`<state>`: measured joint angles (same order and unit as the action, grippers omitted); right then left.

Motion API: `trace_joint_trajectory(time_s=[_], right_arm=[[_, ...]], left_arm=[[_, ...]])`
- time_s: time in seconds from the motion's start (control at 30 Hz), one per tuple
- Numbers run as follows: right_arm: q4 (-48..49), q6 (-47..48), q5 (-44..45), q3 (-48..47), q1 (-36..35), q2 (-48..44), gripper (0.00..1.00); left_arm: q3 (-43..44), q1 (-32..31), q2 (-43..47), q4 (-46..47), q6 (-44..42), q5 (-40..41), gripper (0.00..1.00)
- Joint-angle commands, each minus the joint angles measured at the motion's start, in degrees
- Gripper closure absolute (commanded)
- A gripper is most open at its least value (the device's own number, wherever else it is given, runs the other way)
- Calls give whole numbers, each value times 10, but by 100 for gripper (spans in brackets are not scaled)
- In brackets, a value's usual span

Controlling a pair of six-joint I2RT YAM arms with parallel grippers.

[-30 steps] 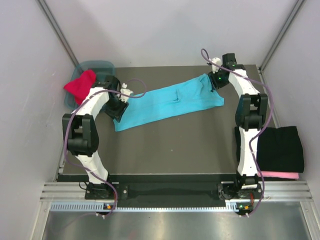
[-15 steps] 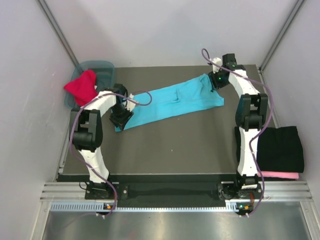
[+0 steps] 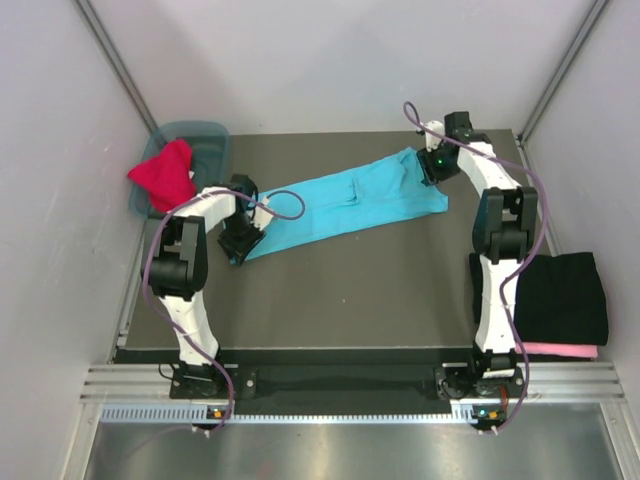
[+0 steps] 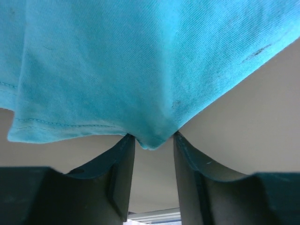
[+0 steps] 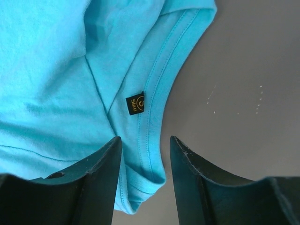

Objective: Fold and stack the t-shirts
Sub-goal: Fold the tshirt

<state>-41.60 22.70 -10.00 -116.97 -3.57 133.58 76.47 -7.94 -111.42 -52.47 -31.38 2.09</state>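
Found left jaws parted, a corner of the turquoise t-shirt lying between their tips. Found right jaws parted too, collar hem between them, bench beneath.

The pink t-shirt shows only a thin edge beneath the black t-shirt; the red t-shirt covers part of the teal tub.

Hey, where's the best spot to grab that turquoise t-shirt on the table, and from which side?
Probably at its two narrow ends. The turquoise t-shirt lies flat in a long strip, so the left gripper suits the pointed corner from the left, and the right gripper suits the collar edge beside the size tag from the far right.
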Motion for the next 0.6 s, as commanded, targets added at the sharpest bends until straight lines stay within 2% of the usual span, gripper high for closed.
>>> trace_joint_trajectory(time_s=[0.0, 0.07, 0.1, 0.2, 0.3, 0.57], right_arm=[[21, -5, 21, -31, 0, -34, 53], [21, -6, 24, -41, 0, -22, 53], [24, -6, 26, -44, 0, -18, 53], [29, -8, 36, -58, -1, -6, 53], [35, -10, 55, -61, 0, 1, 53], [35, -23, 46, -70, 8, 19, 50]], left_arm=[[-12, 3, -20, 30, -11, 12, 59], [-18, 3, -26, 30, -10, 10, 65], [-18, 3, -28, 29, -7, 9, 79], [-14, 2, -31, 15, -4, -3, 100], [-15, 2, -17, 7, 1, -9, 100], [0, -27, 56, -144, -17, -51, 100]])
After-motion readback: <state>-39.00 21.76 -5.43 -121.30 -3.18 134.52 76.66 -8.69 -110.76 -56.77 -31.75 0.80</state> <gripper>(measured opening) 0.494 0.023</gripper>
